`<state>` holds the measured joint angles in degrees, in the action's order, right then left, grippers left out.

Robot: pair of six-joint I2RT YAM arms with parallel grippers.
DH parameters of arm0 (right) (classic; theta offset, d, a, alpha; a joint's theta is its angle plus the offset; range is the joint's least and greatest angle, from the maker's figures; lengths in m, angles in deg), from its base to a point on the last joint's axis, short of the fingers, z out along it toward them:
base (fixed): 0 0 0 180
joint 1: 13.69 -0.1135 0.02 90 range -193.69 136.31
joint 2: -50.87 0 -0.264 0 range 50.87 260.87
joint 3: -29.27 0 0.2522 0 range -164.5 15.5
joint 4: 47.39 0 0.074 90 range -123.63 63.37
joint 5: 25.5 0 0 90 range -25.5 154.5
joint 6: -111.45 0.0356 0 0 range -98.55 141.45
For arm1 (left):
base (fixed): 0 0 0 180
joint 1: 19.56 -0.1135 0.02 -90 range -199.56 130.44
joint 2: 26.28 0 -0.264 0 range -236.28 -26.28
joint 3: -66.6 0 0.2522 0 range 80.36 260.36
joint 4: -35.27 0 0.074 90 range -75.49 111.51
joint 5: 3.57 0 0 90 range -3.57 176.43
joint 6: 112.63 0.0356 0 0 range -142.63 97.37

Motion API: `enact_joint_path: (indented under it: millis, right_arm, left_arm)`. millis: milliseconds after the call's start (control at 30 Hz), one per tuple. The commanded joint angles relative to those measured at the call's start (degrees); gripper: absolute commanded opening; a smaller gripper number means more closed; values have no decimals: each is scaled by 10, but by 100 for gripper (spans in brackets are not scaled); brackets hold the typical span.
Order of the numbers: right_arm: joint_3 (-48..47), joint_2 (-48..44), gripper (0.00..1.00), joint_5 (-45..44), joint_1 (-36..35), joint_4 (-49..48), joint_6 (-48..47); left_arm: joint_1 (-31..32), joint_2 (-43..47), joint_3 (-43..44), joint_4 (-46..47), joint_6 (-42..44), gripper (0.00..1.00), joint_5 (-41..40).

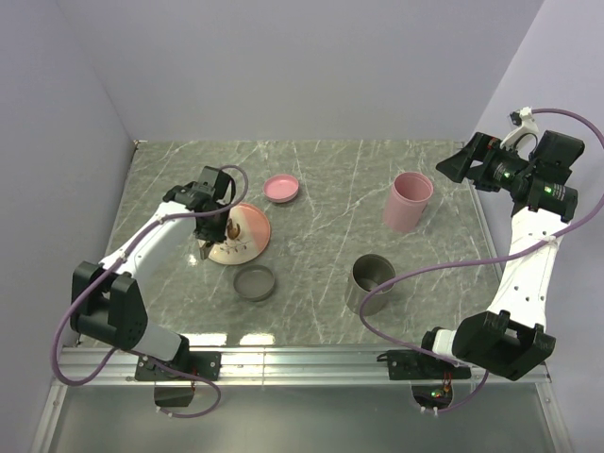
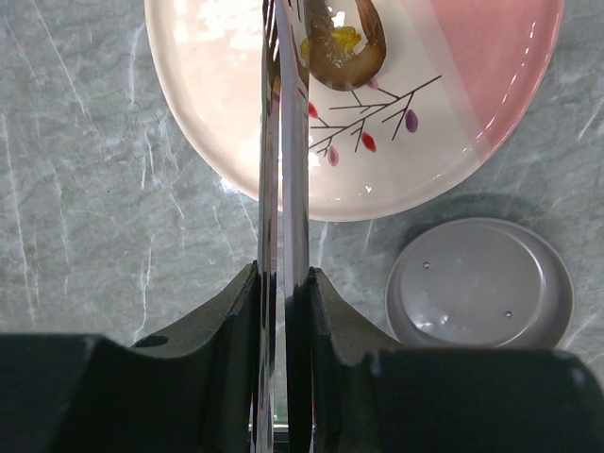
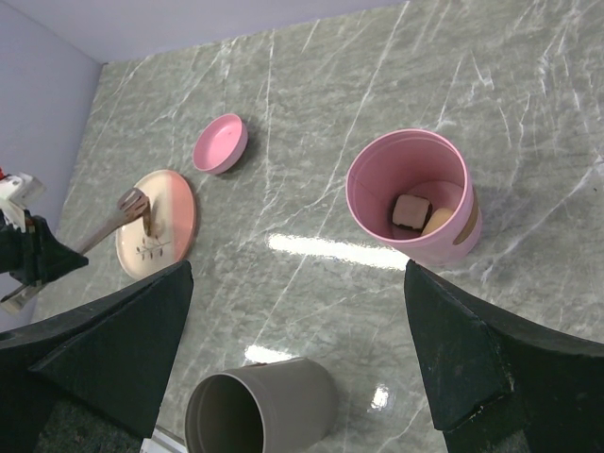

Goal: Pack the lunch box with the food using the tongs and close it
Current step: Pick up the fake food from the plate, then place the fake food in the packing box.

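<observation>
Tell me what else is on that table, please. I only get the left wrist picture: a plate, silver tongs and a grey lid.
Observer: A pink container stands upright, well to the right of your plate.
Operator: Is there anything inside it?
Observer: Yes, two bits of food lie at its bottom: a pale brown cube and an orange piece.
Operator: And what is the other arm doing?
Observer: The right arm's fingers hang wide open above the table's right side, holding nothing.
</observation>
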<state>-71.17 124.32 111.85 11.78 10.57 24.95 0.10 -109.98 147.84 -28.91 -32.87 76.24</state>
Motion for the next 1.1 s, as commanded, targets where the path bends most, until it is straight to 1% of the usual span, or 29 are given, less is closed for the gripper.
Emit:
enact_joint_path:
  millis: [0,333,533,700,900,1067]
  right_arm:
    - [-18,-12,100,2,-1,-8,-3]
    - [-15,-16,100,3,-1,-11,1]
    - [-19,-15,100,2,-1,-7,-2]
    - [-19,-15,100,1,-1,-4,-5]
    - [-17,-13,100,15,-1,-15,15]
    - [-17,-14,100,11,-1,-12,12]
  left_arm:
    - [2,31,26,8,5,0,-7]
    - [2,65,26,3,22,0,-3]
    - [2,73,48,-2,28,0,13]
    - [2,84,95,-23,38,0,50]
    - [5,98,151,-34,54,0,106]
    - [33,94,194,-34,64,0,141]
